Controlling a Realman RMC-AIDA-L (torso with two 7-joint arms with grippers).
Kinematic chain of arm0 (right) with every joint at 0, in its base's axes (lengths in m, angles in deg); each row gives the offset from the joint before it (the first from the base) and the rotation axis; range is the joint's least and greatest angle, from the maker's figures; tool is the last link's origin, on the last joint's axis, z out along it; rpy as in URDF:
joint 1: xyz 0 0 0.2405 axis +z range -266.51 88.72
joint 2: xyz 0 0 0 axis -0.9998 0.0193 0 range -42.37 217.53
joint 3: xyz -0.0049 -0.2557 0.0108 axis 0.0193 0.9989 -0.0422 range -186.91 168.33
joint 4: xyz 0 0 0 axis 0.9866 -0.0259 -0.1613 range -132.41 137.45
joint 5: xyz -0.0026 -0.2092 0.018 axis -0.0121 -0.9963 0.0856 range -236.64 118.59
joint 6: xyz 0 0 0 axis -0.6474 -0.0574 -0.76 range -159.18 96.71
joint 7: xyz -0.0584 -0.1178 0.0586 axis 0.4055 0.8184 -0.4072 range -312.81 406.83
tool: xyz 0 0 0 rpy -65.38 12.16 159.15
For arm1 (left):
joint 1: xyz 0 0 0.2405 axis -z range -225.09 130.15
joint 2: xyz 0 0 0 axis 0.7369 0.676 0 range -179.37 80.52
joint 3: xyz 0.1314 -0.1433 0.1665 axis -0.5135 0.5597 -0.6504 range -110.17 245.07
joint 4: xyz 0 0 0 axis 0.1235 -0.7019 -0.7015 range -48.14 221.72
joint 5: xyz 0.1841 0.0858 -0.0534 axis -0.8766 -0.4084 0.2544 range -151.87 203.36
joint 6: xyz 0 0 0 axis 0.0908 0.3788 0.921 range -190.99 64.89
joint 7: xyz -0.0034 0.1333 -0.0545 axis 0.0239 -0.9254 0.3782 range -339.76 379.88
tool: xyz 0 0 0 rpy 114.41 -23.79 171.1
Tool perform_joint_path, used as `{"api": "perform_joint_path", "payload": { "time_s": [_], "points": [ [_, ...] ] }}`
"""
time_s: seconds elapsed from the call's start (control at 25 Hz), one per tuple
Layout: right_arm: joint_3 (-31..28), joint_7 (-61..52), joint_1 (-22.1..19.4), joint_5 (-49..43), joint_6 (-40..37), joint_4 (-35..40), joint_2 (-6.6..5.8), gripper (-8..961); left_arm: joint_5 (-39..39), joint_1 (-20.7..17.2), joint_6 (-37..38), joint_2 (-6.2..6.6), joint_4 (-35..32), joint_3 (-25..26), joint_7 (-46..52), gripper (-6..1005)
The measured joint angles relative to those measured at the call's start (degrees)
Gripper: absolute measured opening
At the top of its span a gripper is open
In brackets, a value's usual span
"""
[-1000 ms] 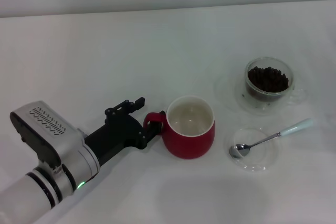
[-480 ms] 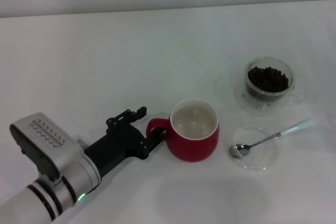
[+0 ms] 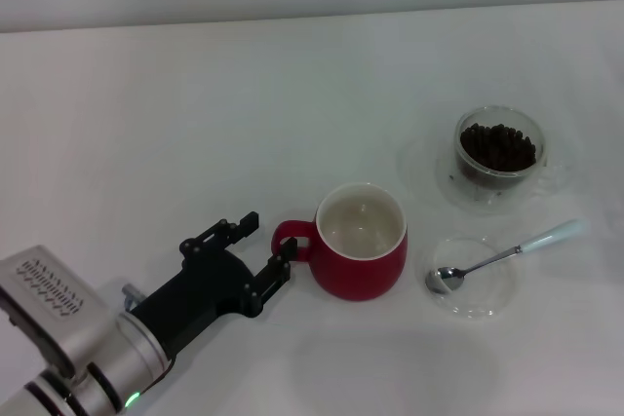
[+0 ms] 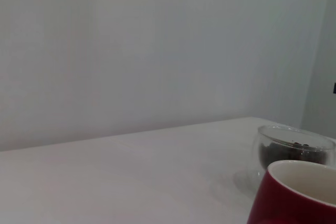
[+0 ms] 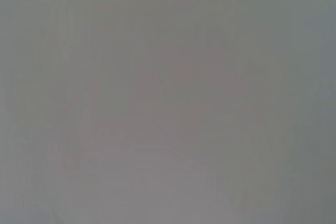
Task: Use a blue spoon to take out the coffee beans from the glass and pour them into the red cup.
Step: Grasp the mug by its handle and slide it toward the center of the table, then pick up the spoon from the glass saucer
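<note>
While my left gripper (image 3: 265, 246) sits low over the white table (image 3: 195, 124), just off the handle side of the red cup (image 3: 360, 252), its two black fingers are spread apart with nothing between them; one fingertip (image 3: 283, 262) is right next to the cup's loop handle, though I can't tell if it's actually touching, and the other points out over bare table. The red cup stands upright, white inside showing, no beans in it as far as I can see. Off to its right is a flat clear round dish (image 3: 487, 301), and the blue spoon (image 3: 507, 255) lies across it, the shiny bowl resting in the dish and the pale blue handle angling up and away past the rim toward the right. Behind that dish, further back on the table, is the glass (image 3: 499, 156), upright on what looks like a clear saucer, with the coffee beans (image 3: 497, 146) heaped dark inside it. From my left wrist I only catch the red cup's rim (image 4: 299, 192) up close and the glass (image 4: 291, 150) with beans just behind it. My right gripper isn't showing anywhere in the head view, and its wrist camera sees only flat grey, so I can't say a thing about its fingers.
</note>
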Motion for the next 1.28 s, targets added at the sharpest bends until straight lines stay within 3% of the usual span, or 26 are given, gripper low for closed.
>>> {"api": "perform_joint_path", "payload": {
  "time_s": [0.8,1.28],
  "points": [
    [-0.05,-0.06,-0.84,-0.14,1.67,-0.52,0.00,872,-1.04,-4.18,-13.56,0.14,-6.05,0.46,0.00,578],
    [0.76,-2.45,-1.11,-0.21,2.42,-0.92,0.08,872,1.77,-6.41,-20.04,0.17,-12.78,9.41,0.00,577]
  ]
}}
